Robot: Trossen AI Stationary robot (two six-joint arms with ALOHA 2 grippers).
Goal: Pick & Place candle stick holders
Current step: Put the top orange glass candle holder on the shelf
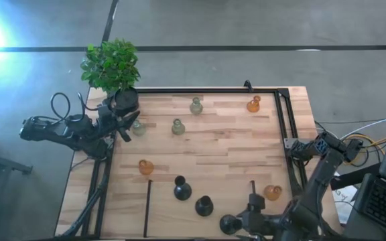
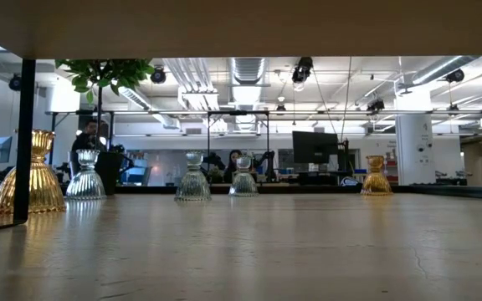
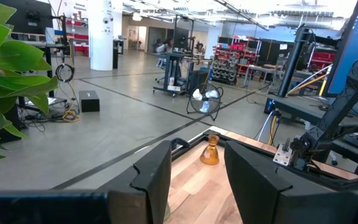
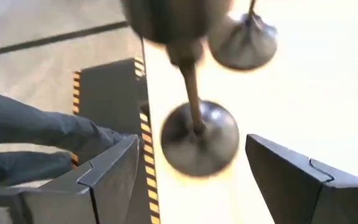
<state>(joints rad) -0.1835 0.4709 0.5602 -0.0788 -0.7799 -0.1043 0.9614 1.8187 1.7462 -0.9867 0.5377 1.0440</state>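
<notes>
The right tool [image 4: 188, 177] stood part-open at the counter's [image 1: 226, 144] near edge, fingers either side of a black holder [image 4: 199, 138], gripping nothing. The left tool [image 3: 196, 177] hung part-open, empty, beside the plant [image 1: 111, 65]. Holders on the counter: three black, three amber, three pale green.

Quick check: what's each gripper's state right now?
Left gripper: open, empty, near the plant pot.
Right gripper: open, empty, by the black holders.
</notes>
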